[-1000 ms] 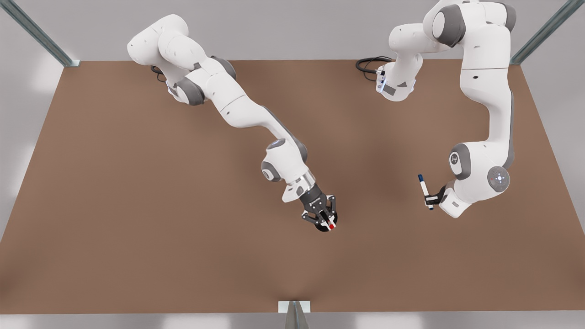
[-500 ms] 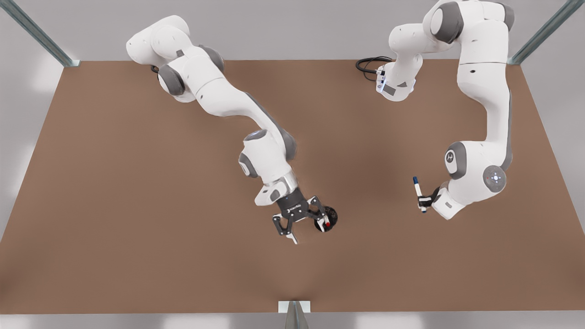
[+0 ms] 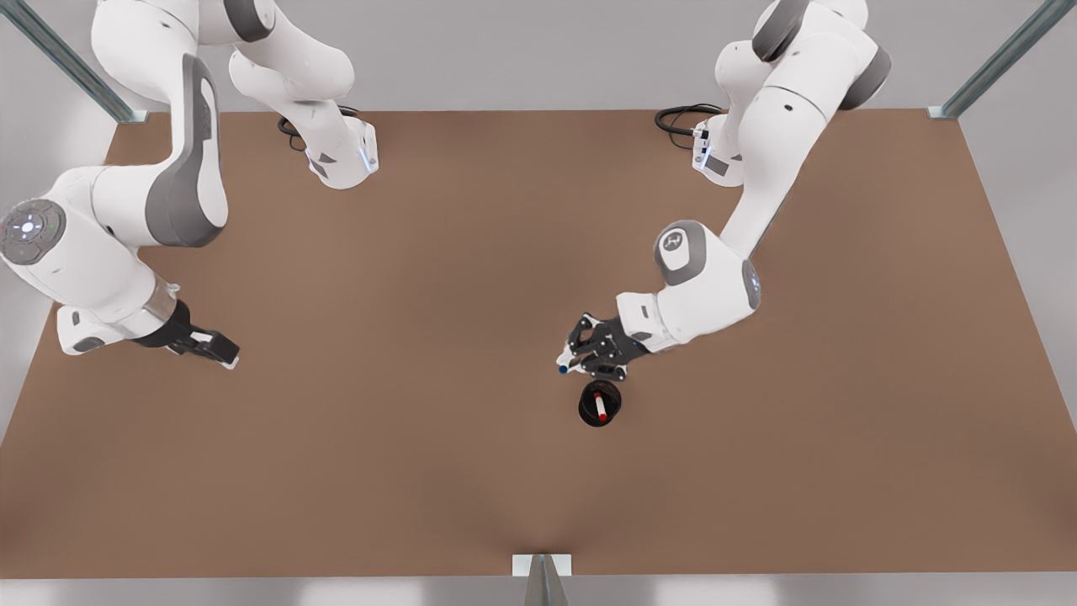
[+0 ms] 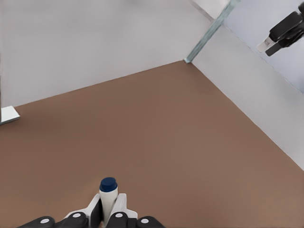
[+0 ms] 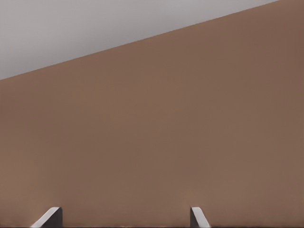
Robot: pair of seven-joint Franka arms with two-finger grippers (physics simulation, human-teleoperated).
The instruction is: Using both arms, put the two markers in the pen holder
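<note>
Your right gripper [image 3: 220, 347] has pulled away from the pen holder [image 3: 600, 405] to the front view's left, jaws open and empty. Your left gripper [image 3: 580, 357], jaws clamped on the blue-capped marker [image 4: 108, 191], has moved beside the holder. The red-capped marker [image 3: 600, 406] sits inside it on the table [image 3: 421, 471].

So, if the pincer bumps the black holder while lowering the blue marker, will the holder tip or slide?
The holder is small and probably light, so a side bump may slide it on the smooth table. It looks squat, so tipping seems less likely, though the red marker leaning inside could shift it. The left pincer holds the blue marker just beside it.
</note>
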